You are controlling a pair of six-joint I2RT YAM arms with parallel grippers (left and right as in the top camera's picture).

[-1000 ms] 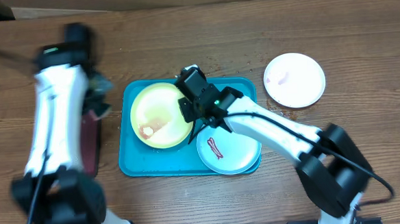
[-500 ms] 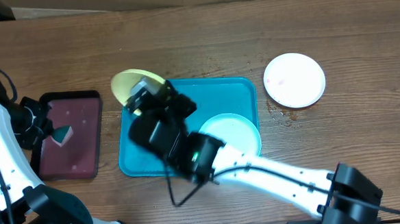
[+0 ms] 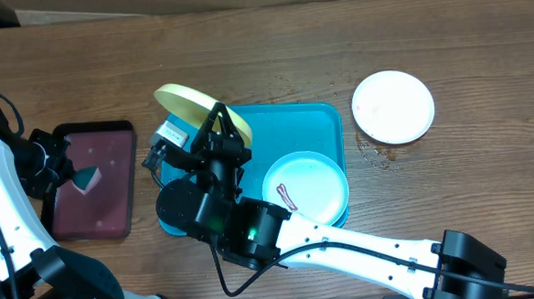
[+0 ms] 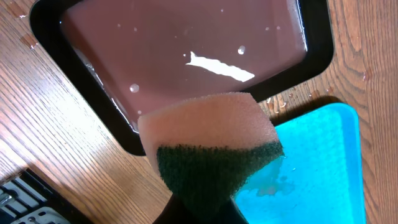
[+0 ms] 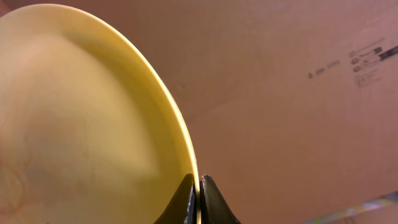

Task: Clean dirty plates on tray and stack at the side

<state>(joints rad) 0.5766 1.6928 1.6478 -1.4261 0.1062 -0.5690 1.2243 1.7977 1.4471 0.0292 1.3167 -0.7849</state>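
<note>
Clamping yellow plate (image 3: 191, 105) in right pincer (image 5: 199, 184), sponge (image 4: 211, 137) in left pincer (image 4: 199, 211), you have white plate (image 3: 393, 106) aside, streaked mint plate (image 3: 306, 189) waiting.

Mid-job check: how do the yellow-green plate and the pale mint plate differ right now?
The yellow-green plate is up off the tray and tilted, its rim pinched by the right gripper; the pale mint plate lies flat in the tray. The pale mint plate carries a bold reddish-brown streak; the yellow-green plate shows none that bold in these views. Both are small round plates.
</note>
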